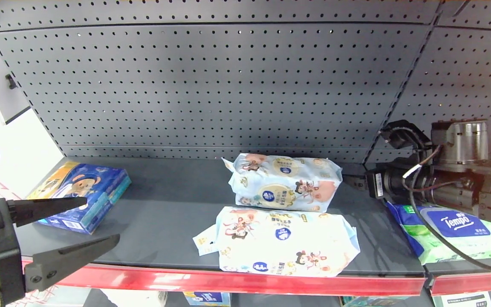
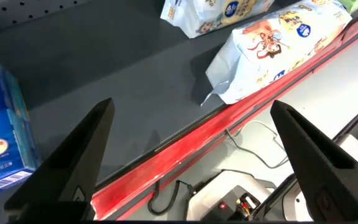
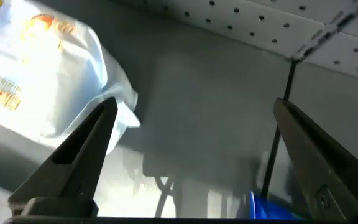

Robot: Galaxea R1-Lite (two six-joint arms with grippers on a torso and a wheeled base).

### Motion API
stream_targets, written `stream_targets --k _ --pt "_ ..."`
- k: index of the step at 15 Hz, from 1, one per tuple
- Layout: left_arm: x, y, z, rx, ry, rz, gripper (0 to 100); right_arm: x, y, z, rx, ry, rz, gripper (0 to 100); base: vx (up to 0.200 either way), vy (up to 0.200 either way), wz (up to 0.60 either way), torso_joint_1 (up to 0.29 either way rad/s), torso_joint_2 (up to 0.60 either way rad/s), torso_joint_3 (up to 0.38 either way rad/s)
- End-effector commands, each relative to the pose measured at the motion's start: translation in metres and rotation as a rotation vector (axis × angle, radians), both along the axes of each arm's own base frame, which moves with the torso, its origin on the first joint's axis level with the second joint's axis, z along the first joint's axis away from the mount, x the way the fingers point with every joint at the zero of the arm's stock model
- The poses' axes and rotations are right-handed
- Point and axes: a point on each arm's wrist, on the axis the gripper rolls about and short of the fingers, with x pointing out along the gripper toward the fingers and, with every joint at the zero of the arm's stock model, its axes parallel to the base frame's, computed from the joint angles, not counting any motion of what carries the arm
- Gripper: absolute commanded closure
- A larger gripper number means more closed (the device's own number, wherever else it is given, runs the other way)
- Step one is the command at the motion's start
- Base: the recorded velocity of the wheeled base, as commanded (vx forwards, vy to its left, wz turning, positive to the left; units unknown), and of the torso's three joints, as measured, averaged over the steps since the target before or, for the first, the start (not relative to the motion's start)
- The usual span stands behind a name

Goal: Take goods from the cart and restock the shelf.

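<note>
Looking down from the head: front pack point(image 1: 288, 241) and rear pack point(image 1: 286, 181) lying midway along the shelf point(image 1: 173, 200), blue box point(image 1: 83, 194) at left, left tool point(image 1: 100, 219) spread empty beside it. Left wrist: red lip point(image 2: 185, 146) below. Right wrist: right tool point(image 3: 194, 106) gaping, empty, near rear pack.

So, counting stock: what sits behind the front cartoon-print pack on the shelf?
A second cartoon-print pack lies just behind the front pack, with the pegboard wall beyond. The shelf directly behind that second pack is covered by it.
</note>
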Motion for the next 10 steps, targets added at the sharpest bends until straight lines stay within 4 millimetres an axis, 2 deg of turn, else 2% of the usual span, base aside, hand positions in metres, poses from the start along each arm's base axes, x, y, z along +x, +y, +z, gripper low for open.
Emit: stream_targets --k 1,6,10 --pt "-0.001 0.000 0.000 0.000 -0.002 0.002 0 0.007 0.008 -0.004 -0.003 0.009 0.020 0 0.000 0.000 0.00 0.000 0.00 0.000" --pt "-0.002 0.001 0.001 0.000 -0.007 0.005 0 0.006 0.022 -0.001 0.001 -0.003 0.066 0 0.000 0.000 0.00 0.000 0.00 0.000" --pt "-0.005 0.002 0.002 -0.003 -0.017 0.009 0 0.012 0.025 -0.002 0.001 -0.003 0.069 0 0.000 0.000 0.00 0.000 0.00 0.000"
